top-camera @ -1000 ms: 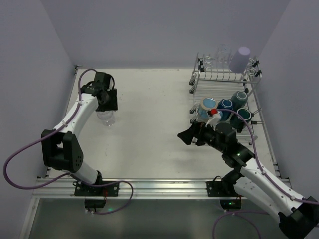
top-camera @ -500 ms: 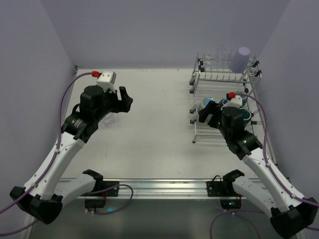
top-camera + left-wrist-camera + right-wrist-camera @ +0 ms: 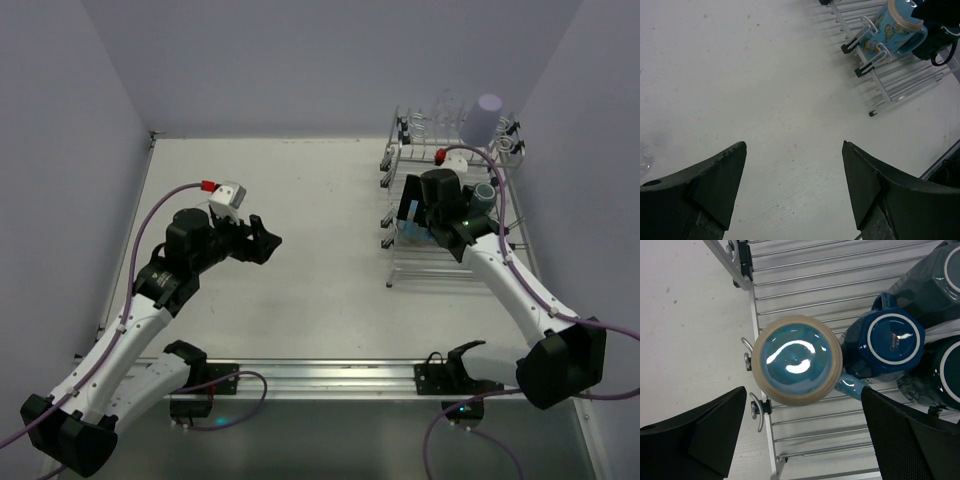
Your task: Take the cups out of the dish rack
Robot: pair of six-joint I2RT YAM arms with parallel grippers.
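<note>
- Along the right edge of the tabletop (image 3: 310,190), toward the far right corner, stands the dish rack (image 3: 420,262). It is a two-tier wire frame with coiled wire holders (image 3: 420,126) on its upper tier.
- On that upper tier a lavender tumbler (image 3: 482,118) sits tilted, with clear glasses (image 3: 447,106) just beside it.
- On the lower tier a light blue mug (image 3: 796,360) with a tan rim sits at the side of the rack that faces the left edge. Its round face looks straight into my right wrist camera, and its handle (image 3: 849,385) points toward a dark blue mug (image 3: 890,342).
- That dark blue mug is bottom-up, with a white ring showing, and sits tight against the light blue one. The dark teal mugs (image 3: 935,280) crowd in beyond it, toward the right edge.
- Wire hooks (image 3: 756,410) on the rack's rim jut out just beside the light blue mug's other flank.
- My right end effector (image 3: 803,390) hangs above the lower tier with its fingers spread wide. The light blue mug lies in line with the gap between them, and neither finger touches it.
- My left end effector (image 3: 794,145) is spread too and holds nothing. It is over bare tabletop in the left half, well apart from the rack.
- A purple cable (image 3: 470,152) from my right arm arcs over the rack's upper tier.
</note>
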